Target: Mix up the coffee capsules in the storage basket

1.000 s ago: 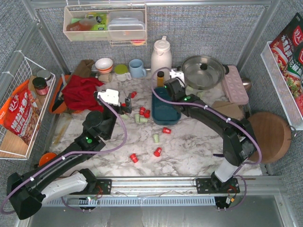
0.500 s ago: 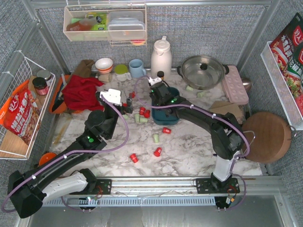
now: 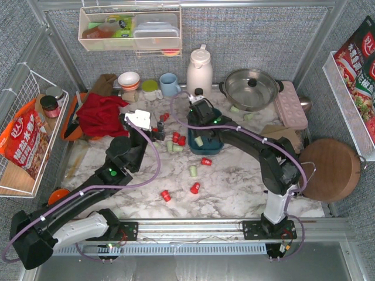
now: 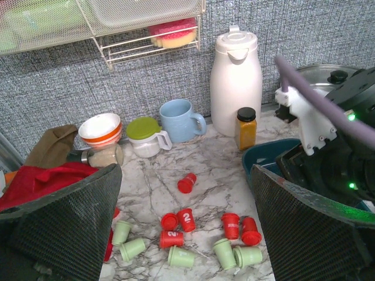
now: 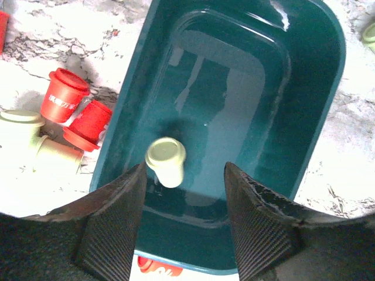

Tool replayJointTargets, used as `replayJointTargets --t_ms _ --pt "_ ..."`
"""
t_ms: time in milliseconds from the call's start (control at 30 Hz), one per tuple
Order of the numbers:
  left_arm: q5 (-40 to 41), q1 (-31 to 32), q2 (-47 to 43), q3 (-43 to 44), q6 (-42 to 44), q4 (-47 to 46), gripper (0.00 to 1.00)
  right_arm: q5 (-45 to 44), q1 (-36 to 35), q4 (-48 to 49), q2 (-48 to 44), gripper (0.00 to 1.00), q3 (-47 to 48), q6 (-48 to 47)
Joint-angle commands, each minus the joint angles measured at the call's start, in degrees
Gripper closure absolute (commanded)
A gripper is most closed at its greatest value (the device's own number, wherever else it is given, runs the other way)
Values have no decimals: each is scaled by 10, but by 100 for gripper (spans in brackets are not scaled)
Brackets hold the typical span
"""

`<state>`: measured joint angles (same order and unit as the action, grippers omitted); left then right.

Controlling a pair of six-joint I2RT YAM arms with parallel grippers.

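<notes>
Teal plastic filled the right wrist view. The right gripper [image 5: 186,175] hung over the storage basket [image 5: 234,99], jaws partly apart and gripping nothing. One pale green capsule [image 5: 166,159] rested free on the basket floor between them. The left gripper [image 4: 184,202] stood wide over red and green coffee capsules [image 4: 186,221] scattered on the tabletop [image 3: 234,175] beside the basket. Risk noted: the pods lay crowded, so a closing jaw could roll neighbours away. A low withdrawal by the right arm could catch the basket wall and shift it.
</notes>
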<state>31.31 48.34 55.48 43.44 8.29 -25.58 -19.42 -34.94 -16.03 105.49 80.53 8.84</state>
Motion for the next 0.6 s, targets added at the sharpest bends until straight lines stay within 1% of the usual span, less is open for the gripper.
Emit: replayJointTargets --t_ms 0,133,300,433,567 --pt "-2 0 1 0 -4 -18 1 11 16 8 -19 39 0 22" --pt "-2 1 1 0 -4 -18 1 -4 49 42 -42 38 -19 46" --pt "-4 0 0 0 -7 -17 1 -41 111 112 -55 38 -50 73" --pt "-7 0 -1 1 -8 -15 1 -68 170 151 -35 38 -59 107" --pt "-6 0 -6 2 -7 -15 1 -65 221 172 6 39 -55 137"
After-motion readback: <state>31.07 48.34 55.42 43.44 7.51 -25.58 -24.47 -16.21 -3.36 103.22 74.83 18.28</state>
